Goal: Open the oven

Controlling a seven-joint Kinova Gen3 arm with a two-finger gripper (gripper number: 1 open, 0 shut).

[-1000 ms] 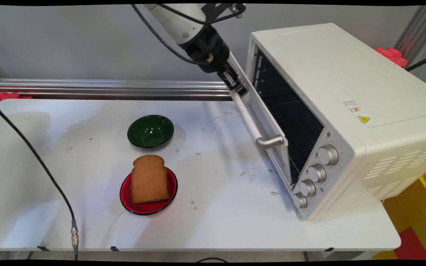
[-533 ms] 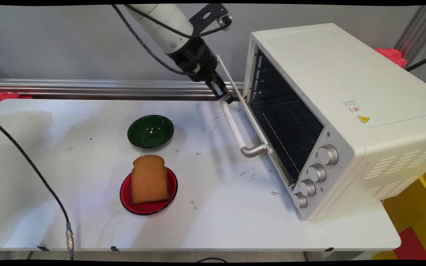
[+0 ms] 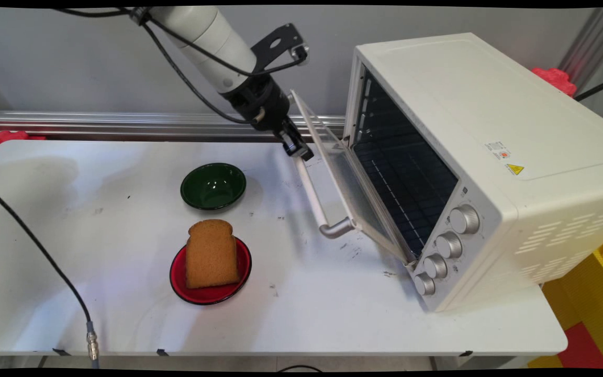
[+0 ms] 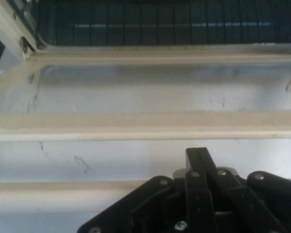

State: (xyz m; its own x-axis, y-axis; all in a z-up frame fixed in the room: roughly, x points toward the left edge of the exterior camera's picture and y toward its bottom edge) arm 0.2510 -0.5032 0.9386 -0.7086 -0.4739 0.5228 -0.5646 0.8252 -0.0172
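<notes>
The white counter (image 3: 291, 314) is scuffed with small dark marks, thickest near the oven's front. A grey wall stands behind it, with a metal rail (image 3: 123, 124) running along the counter's far edge. Red objects (image 3: 555, 78) show at the far corners, and yellow and red items (image 3: 589, 324) sit past the counter's right end.

The gripper (image 3: 299, 149) reaches down from the upper left, and its fingers are closed on the far end of the white door handle (image 3: 314, 196) of the toaster oven (image 3: 490, 173). The glass door (image 3: 348, 183) hangs partly open, tilted outward above the counter, with the dark rack inside in view. In the hand view the gripper (image 4: 198, 156) sits against the pale handle bar, with the door's glass and frame beyond it.

Well apart to the left, a green bowl (image 3: 213, 186) stands on the counter. Nearer the camera, a slice of brown bread (image 3: 211, 254) lies on a red plate (image 3: 178, 280). A black cable (image 3: 34, 235) hangs across the left side.
</notes>
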